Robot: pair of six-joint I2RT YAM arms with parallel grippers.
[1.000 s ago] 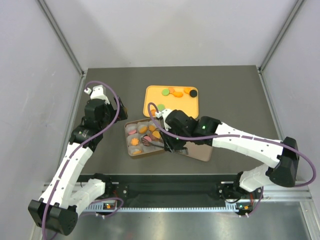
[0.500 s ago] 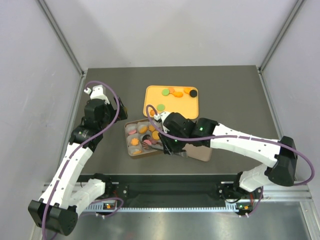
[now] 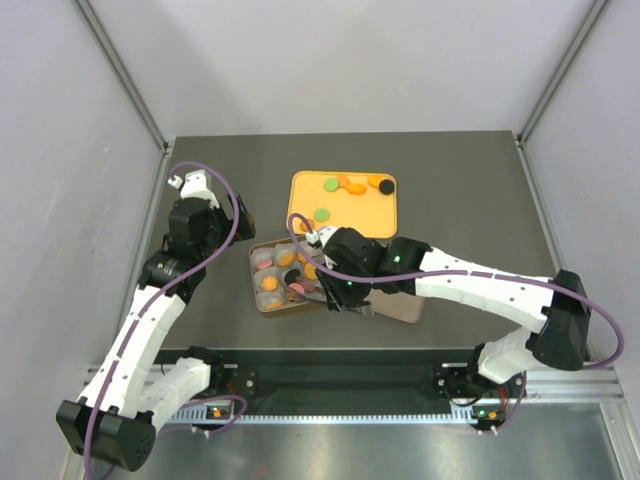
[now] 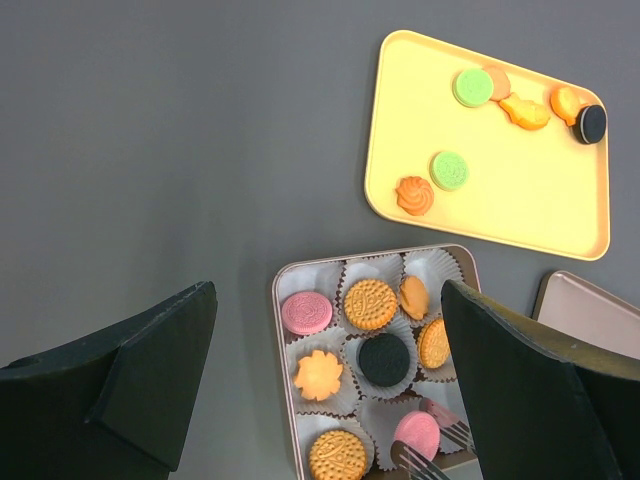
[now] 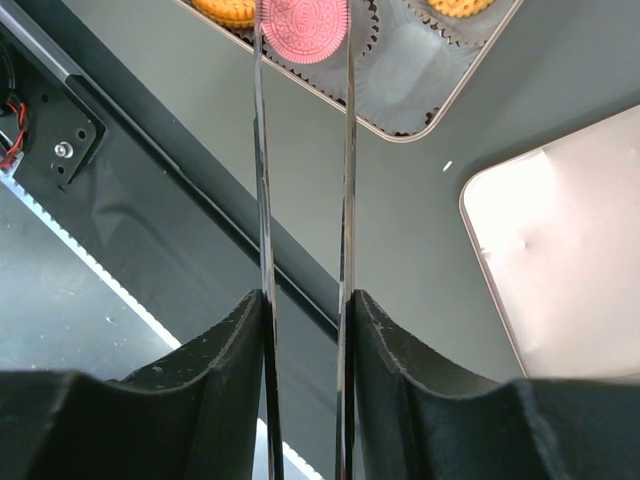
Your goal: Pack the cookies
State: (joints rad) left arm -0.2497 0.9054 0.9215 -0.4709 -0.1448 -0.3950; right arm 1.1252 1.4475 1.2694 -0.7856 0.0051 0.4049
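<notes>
From above, my right gripper (image 3: 315,290) hangs over the metal tin (image 3: 262,308), and my left gripper (image 3: 243,213) gapes wide. Left wrist: round, ridged cookies (image 4: 370,303) sit in frilly paper cups (image 4: 440,272), with more on the smooth yellow tray (image 4: 520,190). Right wrist: my thin blades pinch an embossed pink cookie (image 5: 303,28).

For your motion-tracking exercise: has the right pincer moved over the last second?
Yes: the right pincer has moved slightly lower over the cookie tin, gripping a pink cookie.

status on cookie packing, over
left fingers open, off to the side. right fingers shut on pink cookie over tin. more cookies wait on tray. nothing in the way.
</notes>
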